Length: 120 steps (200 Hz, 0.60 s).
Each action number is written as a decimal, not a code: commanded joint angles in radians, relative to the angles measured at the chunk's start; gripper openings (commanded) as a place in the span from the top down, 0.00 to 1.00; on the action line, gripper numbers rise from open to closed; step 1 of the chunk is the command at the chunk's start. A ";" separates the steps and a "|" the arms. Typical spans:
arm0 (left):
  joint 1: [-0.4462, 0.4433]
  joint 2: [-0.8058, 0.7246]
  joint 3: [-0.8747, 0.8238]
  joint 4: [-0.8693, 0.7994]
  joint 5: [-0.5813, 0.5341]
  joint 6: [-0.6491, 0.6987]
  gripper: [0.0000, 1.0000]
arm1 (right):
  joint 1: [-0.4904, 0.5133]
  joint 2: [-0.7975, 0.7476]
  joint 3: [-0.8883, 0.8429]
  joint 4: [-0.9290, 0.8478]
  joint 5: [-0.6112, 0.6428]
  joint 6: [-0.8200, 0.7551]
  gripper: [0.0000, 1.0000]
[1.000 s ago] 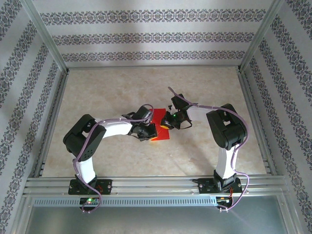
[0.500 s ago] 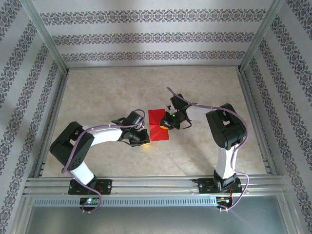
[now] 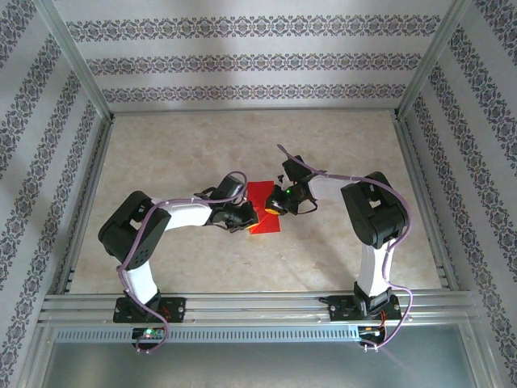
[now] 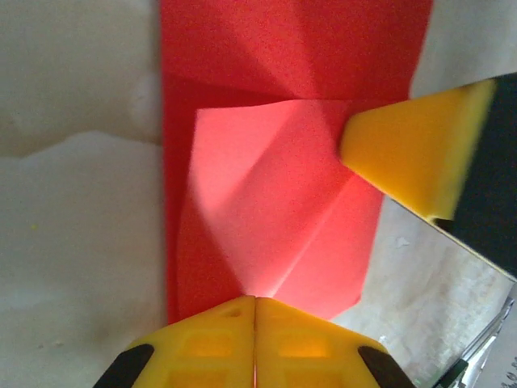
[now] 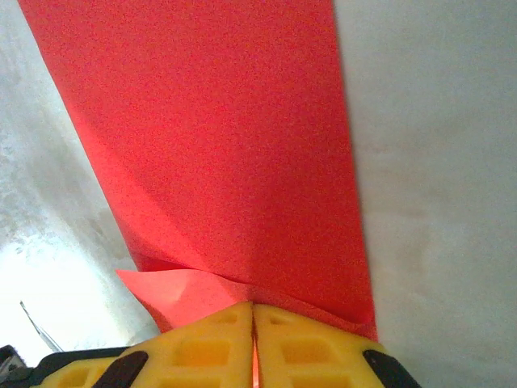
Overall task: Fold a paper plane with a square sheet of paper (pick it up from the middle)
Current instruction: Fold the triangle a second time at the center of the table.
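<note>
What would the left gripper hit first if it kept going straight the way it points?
The red paper: the shut left gripper is right at its raised folded flap. The right gripper's finger sits off to one side, probably missed.

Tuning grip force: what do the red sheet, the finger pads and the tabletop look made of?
Red sheet: thin matte paper; it holds sharp creases. Finger pads: yellow moulded plastic or rubber, matte, with recessed pockets; can't tell which. Tabletop: pale marbled laminate or stone look, slight sheen.

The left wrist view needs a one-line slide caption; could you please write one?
Left gripper, shut, at the creased red paper's near edge; right gripper's finger at its right edge.
</note>
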 commanded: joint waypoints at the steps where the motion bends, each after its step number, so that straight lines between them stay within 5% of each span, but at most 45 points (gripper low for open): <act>1: 0.006 0.009 0.001 0.010 0.036 -0.016 0.93 | 0.006 0.059 -0.028 -0.101 0.097 0.016 0.89; 89: 0.002 -0.098 0.019 -0.518 -0.124 0.286 0.93 | 0.006 0.068 -0.042 -0.091 0.113 0.033 0.89; 120: 0.002 -0.169 0.058 -0.468 -0.115 0.266 0.92 | 0.006 0.066 -0.045 -0.090 0.113 0.035 0.89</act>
